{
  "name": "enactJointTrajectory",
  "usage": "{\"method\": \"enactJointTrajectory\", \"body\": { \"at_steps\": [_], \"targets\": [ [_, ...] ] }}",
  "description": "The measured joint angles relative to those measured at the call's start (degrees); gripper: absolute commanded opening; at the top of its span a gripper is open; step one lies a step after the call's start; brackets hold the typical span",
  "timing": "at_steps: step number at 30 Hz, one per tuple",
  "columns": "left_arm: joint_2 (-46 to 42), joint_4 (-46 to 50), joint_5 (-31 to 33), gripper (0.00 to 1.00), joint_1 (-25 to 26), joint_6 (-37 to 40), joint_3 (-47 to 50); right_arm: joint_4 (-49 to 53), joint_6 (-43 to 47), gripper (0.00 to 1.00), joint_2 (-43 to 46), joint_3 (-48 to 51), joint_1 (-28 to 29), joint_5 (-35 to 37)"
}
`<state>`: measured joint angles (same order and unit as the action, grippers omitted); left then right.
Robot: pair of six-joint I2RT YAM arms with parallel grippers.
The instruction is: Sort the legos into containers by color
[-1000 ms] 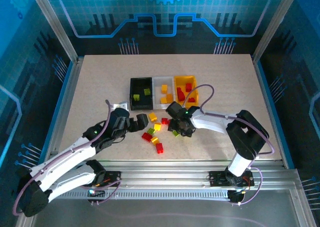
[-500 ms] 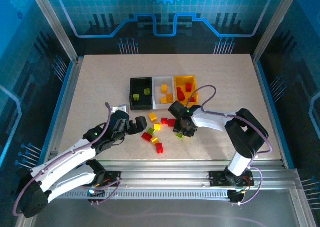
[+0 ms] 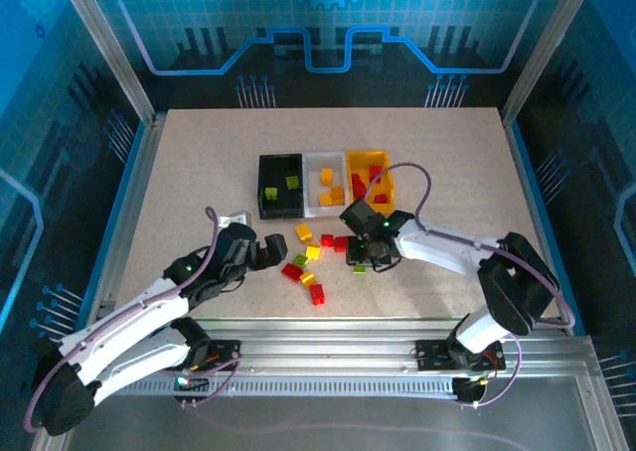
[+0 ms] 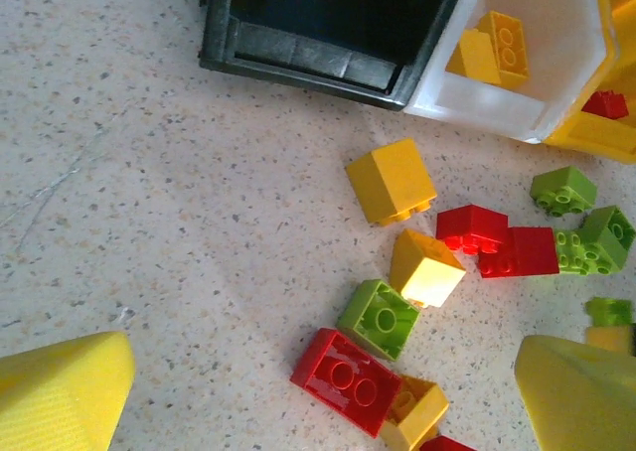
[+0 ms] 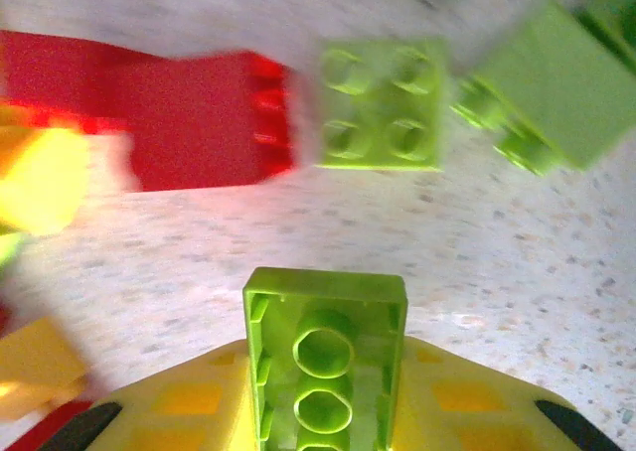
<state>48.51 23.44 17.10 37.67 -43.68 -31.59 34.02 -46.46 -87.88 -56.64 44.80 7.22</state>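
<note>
Top external view: speckled beige desk [image 3: 199, 173] with three joined open bins at mid-desk. They are a black plastic bin [image 3: 261, 188] on the left, a white plastic bin [image 3: 313, 163] in the middle and a yellow-orange plastic bin [image 3: 368, 155] on the right. Black holds lime green bricks, white holds yellow-orange, yellow-orange holds red, so sorting is part done. A scatter of loose bricks [image 3: 316, 294] in red, yellow-orange and lime lies just in front of the bins, between the two arms.

Right hand [image 3: 364, 258] is at the right edge of the scatter, in front of the yellow-orange bin. Right wrist view: jaws clamped tight on a small lime green plastic brick [image 5: 325, 352], round sockets facing the camera. More lime and red bricks lie on the desk just beyond. Cannot tell if the held brick is clear of the desk.

Left hand [image 3: 272, 251] is at the left edge of the scatter, jaws spread wide, holding nothing. Left wrist view: loose bricks lie on the desk between its fingertips [image 4: 65, 396].

Step in hand: pick of a lime brick, grip made. Next move, my read: lift clear of the neighbours, carry left past the white bin, release over the black bin. The left hand sits near that path.
</note>
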Motion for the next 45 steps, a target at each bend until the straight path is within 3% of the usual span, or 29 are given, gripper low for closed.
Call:
{"method": "enactJointTrajectory", "body": {
  "at_steps": [7, 20, 24, 27, 30, 38, 45],
  "targets": [
    [-4.5, 4.9, 1.6, 0.99, 0.0, -2.1, 2.0, -0.7, 10.6, 0.34, -6.5, -21.9, 2.7, -1.4],
    [-8.1, 10.0, 1.8, 0.99, 0.0, -4.4, 3.0, 0.7, 17.4, 0.37, -42.6, -60.9, 2.7, -2.1],
    [-8.1, 10.2, 1.7, 0.99, 0.0, -4.5, 3.0, 3.1, 17.4, 0.45, -48.7, -69.4, 2.3, -0.9],
    [-8.2, 10.2, 1.7, 0.99, 0.0, -4.5, 3.2, 3.7, 17.2, 0.62, -50.5, -71.6, 1.7, -0.3],
    [-8.1, 10.4, 1.5, 0.99, 0.0, -4.5, 3.5, 3.7, 17.1, 0.70, -51.3, -71.8, 1.1, -0.4],
    [-8.9, 10.7, 1.2, 0.99, 0.0, -4.5, 3.5, 2.8, 17.2, 0.74, -49.4, -70.0, 0.5, -1.0],
    [-11.0, 11.7, 1.8, 0.99, 0.0, -4.5, 3.5, 0.0, 16.5, 0.77, -32.4, -51.8, 0.8, -1.7]
  ]
}}
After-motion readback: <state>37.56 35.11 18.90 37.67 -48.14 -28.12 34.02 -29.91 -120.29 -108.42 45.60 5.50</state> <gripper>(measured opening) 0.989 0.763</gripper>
